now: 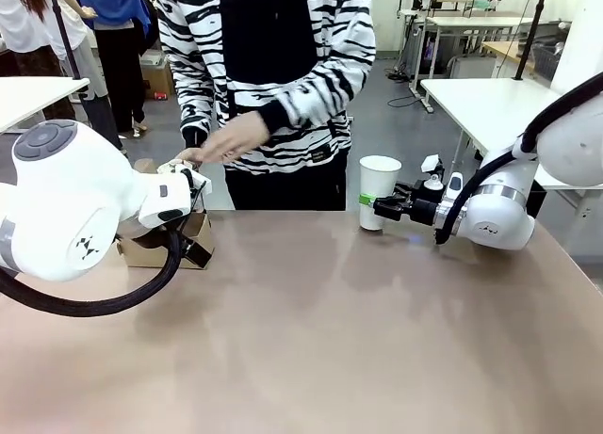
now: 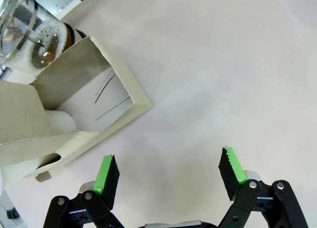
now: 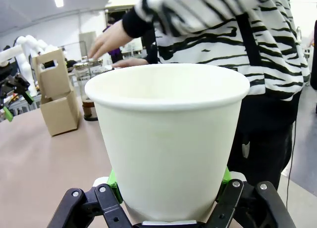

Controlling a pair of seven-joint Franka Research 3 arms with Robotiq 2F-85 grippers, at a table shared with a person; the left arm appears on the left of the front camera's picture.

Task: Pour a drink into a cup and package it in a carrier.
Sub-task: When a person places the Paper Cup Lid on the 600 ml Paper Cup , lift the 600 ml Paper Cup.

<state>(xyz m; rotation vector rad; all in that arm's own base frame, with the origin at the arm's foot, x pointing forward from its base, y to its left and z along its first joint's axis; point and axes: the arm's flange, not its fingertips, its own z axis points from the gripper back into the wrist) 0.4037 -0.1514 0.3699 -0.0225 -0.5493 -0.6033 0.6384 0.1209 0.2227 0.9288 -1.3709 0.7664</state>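
hanging spread wide above the bare tabletop (image 2: 223,65), the left gripper (image 2: 168,171) holds nothing, the brown cardboard carrier (image 2: 74,114) sitting just beyond its fingers (image 2: 105,172) on the table's left side. farther across, the right gripper (image 1: 377,206) is clamped on the lower wall of the white paper cup (image 1: 379,184), upright near the far edge. behind the carrier stands the glass pitcher (image 2: 22,20) with its brown drink (image 2: 47,47), and a person (image 1: 273,76) in a striped top holds both hands (image 1: 226,144) above it.

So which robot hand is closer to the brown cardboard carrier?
Left. The left gripper is open just beside the carrier; the right gripper is shut on the white paper cup, off across the table.
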